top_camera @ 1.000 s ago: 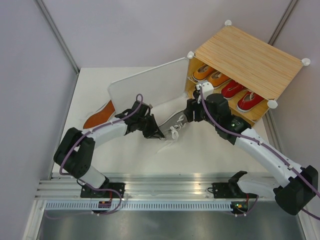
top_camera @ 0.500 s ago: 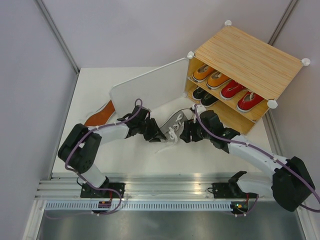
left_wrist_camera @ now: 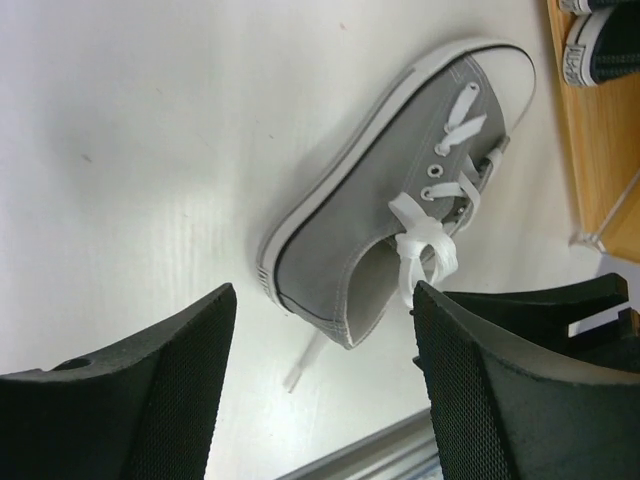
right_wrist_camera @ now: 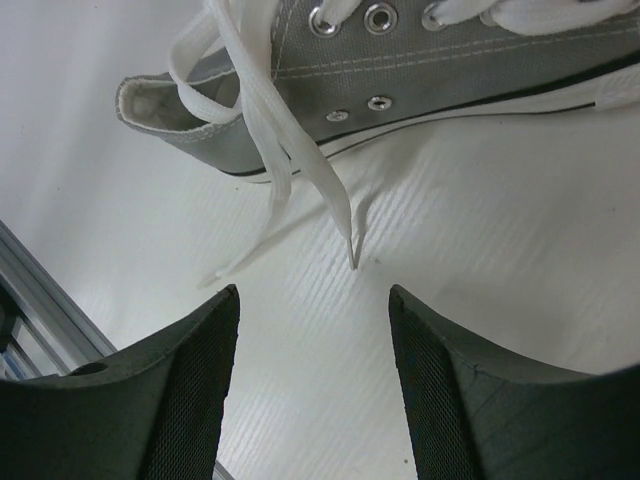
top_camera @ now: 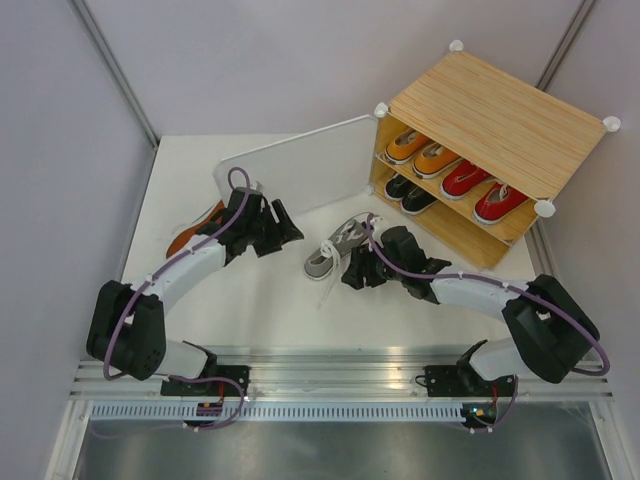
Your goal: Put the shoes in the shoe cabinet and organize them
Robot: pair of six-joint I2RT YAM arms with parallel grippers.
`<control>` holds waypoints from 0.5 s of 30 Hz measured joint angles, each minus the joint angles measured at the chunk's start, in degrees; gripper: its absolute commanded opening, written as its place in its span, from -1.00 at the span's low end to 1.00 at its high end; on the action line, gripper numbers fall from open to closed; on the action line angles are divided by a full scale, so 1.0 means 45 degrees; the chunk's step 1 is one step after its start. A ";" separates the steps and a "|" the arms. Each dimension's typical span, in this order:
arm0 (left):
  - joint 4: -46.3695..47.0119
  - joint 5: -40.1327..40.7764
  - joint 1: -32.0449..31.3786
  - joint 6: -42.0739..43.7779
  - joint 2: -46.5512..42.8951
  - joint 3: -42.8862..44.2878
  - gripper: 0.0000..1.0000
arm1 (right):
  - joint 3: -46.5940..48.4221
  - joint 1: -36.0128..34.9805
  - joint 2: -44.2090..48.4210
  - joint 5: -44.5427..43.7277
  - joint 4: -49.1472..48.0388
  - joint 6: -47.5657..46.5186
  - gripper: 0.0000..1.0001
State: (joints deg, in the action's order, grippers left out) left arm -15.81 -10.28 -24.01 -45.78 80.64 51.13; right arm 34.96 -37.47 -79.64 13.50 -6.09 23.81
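Surface: white; grey shoe sits on it, near the open shoe cabinet.
Left claw: fingers wide apart, empty.
Right claw: fingers apart, empty; possibly brushing the laces, unclear.

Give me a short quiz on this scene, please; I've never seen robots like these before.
1. True or false: the grey shoe stands inside the shoe cabinet.
2. Which shoe colours sit in the cabinet's top row? A) orange and red B) grey and black C) only black
3. Fill in: the left gripper and right gripper are both ____.
Key: 1 false, it lies on the table outside. 2 A. 3 open, holding nothing.
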 measured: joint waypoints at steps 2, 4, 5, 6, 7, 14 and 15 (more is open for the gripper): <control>-0.0355 0.0296 0.0311 0.0491 -0.0083 0.0257 0.50 | 0.0000 -0.0151 -0.0359 -0.0068 -0.0646 0.0102 0.32; -0.0670 0.0495 0.0665 0.0971 -0.0083 0.0544 0.50 | 0.0000 -0.0335 -0.0714 -0.0136 -0.1229 0.0199 0.32; -0.0855 0.0597 0.0840 0.1185 -0.0083 0.0685 0.49 | 0.0005 -0.0427 -0.0894 -0.0151 -0.1481 0.0233 0.32; -0.1044 0.0651 0.1044 0.1384 -0.0083 0.0835 0.49 | 0.0029 -0.0510 -0.1093 -0.0180 -0.1681 0.0262 0.32; -0.1185 0.0714 0.1209 0.1520 -0.0083 0.0957 0.49 | 0.0083 -0.0588 -0.1282 -0.0209 -0.1783 0.0311 0.32; -0.2560 0.1273 0.2035 0.2676 -0.0068 0.2215 0.50 | 0.1365 -0.1617 -0.1700 -0.1462 -0.1282 0.0204 0.32; -0.2735 0.1287 0.2030 0.2846 -0.0068 0.2438 0.50 | 0.1637 -0.1763 -0.1715 -0.1627 -0.1180 0.0170 0.32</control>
State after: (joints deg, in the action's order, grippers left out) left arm -28.12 -4.49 -14.87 -32.97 80.34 62.11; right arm 42.33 -45.41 -87.35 6.17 -11.40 24.58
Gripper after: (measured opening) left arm 0.750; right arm 0.658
